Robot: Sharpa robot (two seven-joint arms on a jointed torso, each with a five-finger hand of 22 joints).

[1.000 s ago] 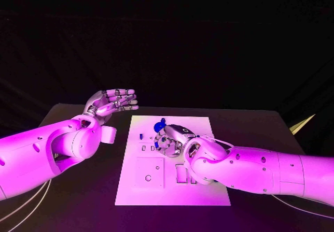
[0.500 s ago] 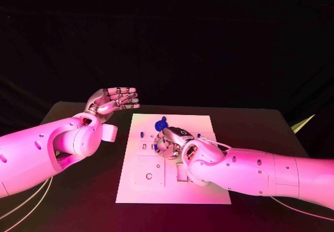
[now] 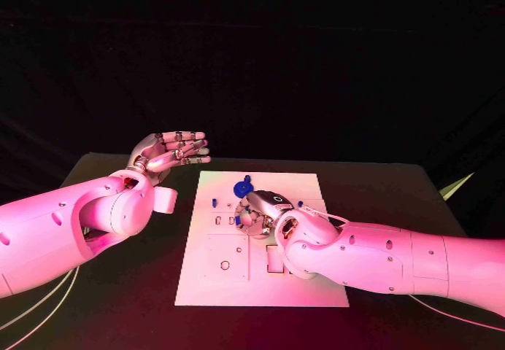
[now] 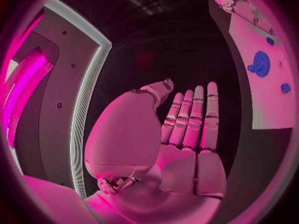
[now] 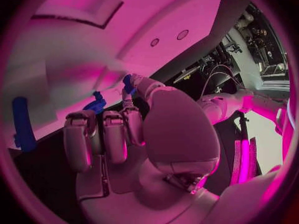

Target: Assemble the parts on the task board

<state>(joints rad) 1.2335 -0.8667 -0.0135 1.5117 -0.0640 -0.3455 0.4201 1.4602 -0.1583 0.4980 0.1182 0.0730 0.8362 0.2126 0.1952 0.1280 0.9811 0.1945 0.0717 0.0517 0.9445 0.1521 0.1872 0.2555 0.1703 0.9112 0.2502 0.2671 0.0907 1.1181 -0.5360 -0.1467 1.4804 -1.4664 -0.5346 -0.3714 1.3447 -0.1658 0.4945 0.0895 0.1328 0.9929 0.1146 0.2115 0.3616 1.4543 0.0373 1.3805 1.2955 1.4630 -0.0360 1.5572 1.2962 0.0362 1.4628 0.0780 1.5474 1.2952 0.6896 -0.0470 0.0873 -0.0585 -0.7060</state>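
- Left hand (image 3: 168,153) raised off to the side of the white board (image 3: 211,281), palm sideways, fingers spread, holding nothing.
- Right hand (image 3: 261,214) down on the board's middle, fingers curled; can't tell whether pinching a blue part (image 5: 129,80).
- Round blue part (image 3: 243,187) near the board's far edge.

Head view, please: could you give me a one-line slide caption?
Right hand works over the white task board near a round blue part; left hand is raised, open, beside it.

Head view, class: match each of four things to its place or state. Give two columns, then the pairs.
1 left hand
2 right hand
3 round blue part
4 white board

A fingers down on the board
B raised, fingers apart, holding nothing
C lies flat on the black table
D at the board's far end

Pairs: 1-B, 2-A, 3-D, 4-C
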